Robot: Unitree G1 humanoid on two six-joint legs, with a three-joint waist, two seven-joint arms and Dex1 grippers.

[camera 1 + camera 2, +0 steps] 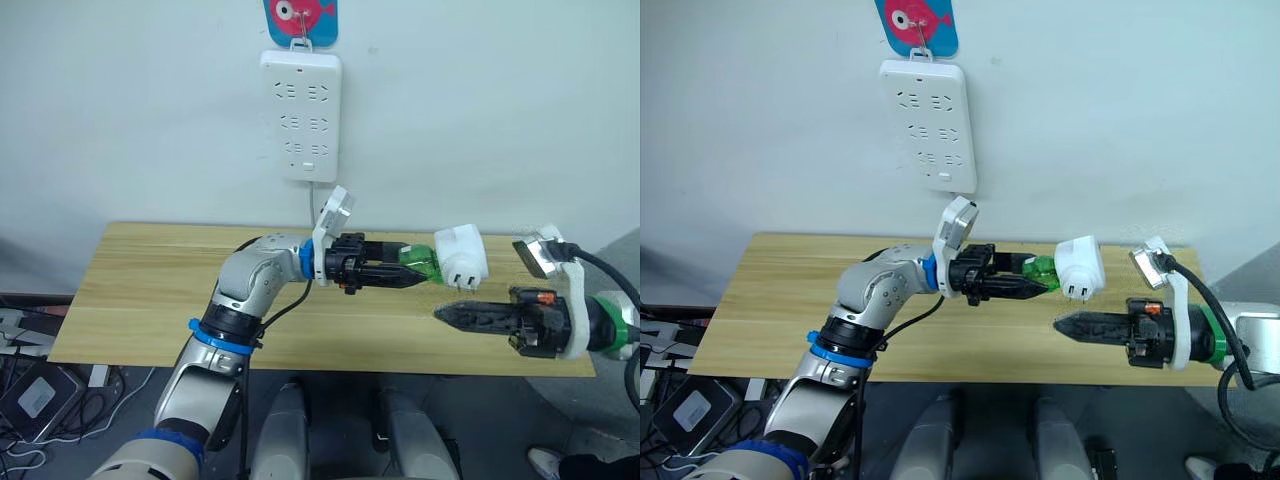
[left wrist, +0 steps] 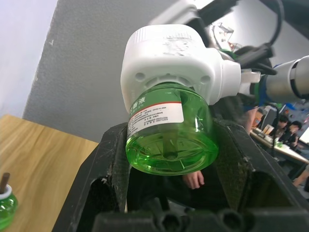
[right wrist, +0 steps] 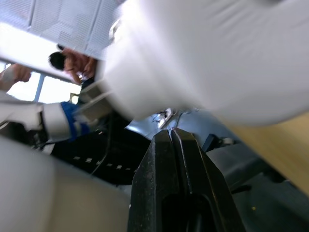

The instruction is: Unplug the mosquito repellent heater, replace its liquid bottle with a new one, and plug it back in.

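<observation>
Nearest you, your right gripper [image 1: 445, 314] is a tapered black wedge, jaws pressed together on nothing, held level over the front edge of the tabletop [image 1: 130, 300] and pointing toward your left. Just above and beyond its tip hangs the heater [image 1: 461, 255], a smooth white rounded plastic shell with two thin metal prongs facing down; the jaws sit near it, apart from it.

Your left gripper [image 1: 1045, 284] reaches across from the other side, its ribbed black jaws clamped on the bottle [image 2: 169, 133], clear green plastic with a printed label. In the left wrist view the bottle's neck is seated in the heater's underside, so the heater is carried in the air above the right half of the tabletop.

The tabletop is pale wood grain, straight-edged, with open room on its left half. A second green bottle [image 2: 6, 209] with a dark wick stands on it.

Farthest, a long white power strip [image 1: 301, 115] hangs upright on the plain wall, its cord dropping behind the tabletop.
</observation>
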